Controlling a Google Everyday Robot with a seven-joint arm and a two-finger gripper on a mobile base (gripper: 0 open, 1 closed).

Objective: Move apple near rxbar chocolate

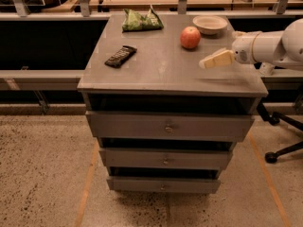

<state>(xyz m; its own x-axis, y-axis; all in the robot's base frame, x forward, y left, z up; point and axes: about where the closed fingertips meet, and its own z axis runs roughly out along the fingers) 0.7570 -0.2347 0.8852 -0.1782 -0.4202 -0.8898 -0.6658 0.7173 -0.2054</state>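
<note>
Nothing done yet: apple [190, 37] near bowl [210, 25], well apart from rxbar chocolate [120, 56]; gripper [214, 60] hovers right of apple, open and empty.

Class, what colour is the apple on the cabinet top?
The apple is red-orange, camera view; the hand hovers near it.

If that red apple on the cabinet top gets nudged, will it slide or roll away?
Probably roll: the apple is round and sits on a flat, smooth grey top. It looks firm, so it likely won't squash when gripped, though its curved skin may slip. The pincer hovers near the top's right edge, apart from the apple.
</note>
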